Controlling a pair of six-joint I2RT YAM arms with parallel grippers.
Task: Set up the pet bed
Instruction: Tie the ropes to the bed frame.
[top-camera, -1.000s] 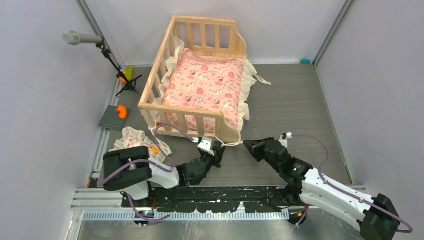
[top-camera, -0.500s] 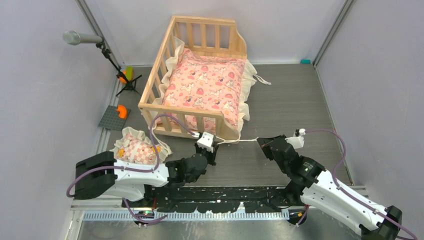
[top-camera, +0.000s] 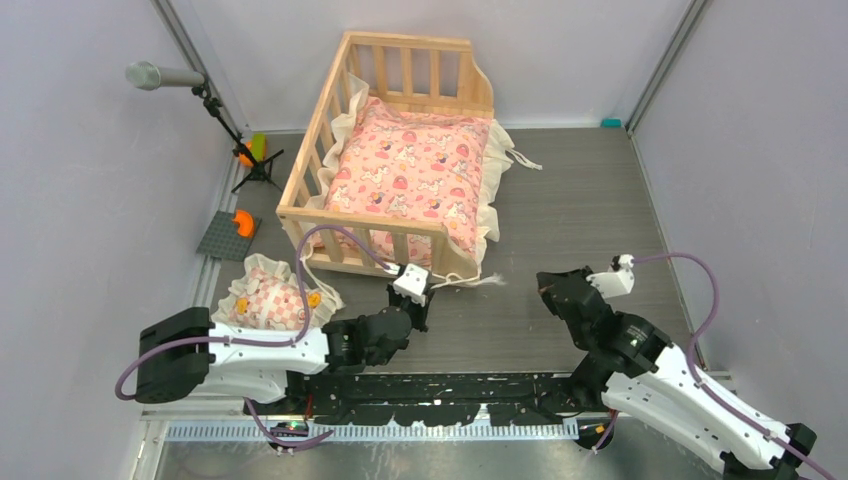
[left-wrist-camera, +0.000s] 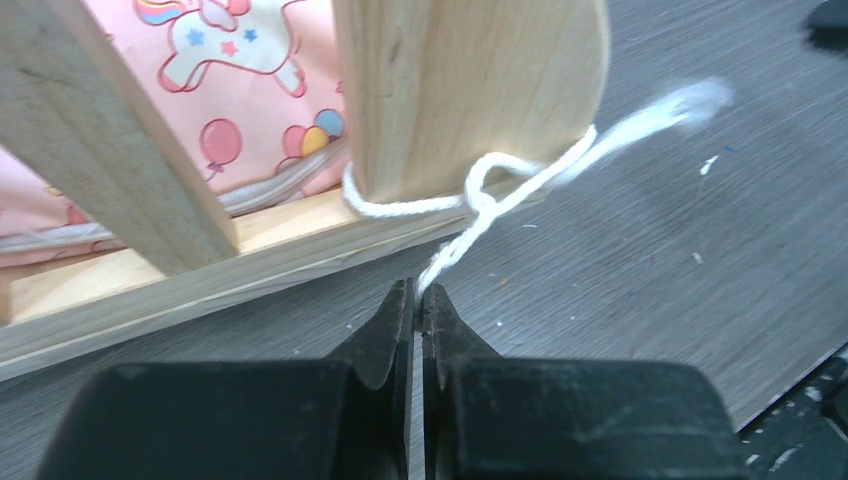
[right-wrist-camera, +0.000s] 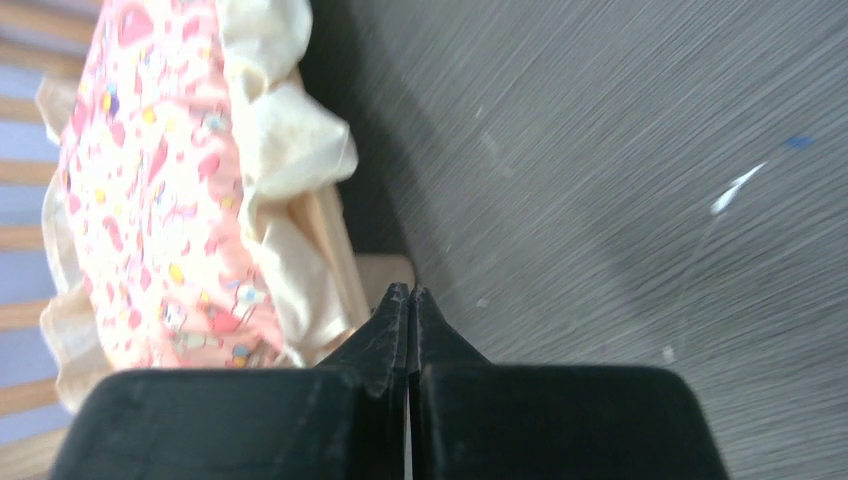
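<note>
Top external view, left to right. Microphone (top-camera: 150, 75) on a stand by the left wall; below it a grey plate (top-camera: 222, 240) with an orange piece on it. Small frilled pillow (top-camera: 270, 298) lies on the table (top-camera: 580, 210), near the left arm's elbow.

Pet bed (top-camera: 358, 222) stands mid-table toward the far wall, upright, with the pink cushion (top-camera: 410, 170) inside and its cream frill spilling over the right side.

Left gripper (top-camera: 424, 303) sits just in front of the bed's near right corner. Left wrist view: a white cord (left-wrist-camera: 540, 174) is looped and knotted around the corner post (left-wrist-camera: 470, 90). One strand runs down from the knot to the fingertips, and the jaws are clenched together there. It looks pinched between them, though the contact point is too small to be sure. The other strand ends frayed and loose in the air to the right.

Right gripper (top-camera: 548, 286) is further right, well apart from the bed, jaws clenched with nothing between them. Right wrist view is motion-blurred; bare table and cushion edge beyond the tips.
</note>
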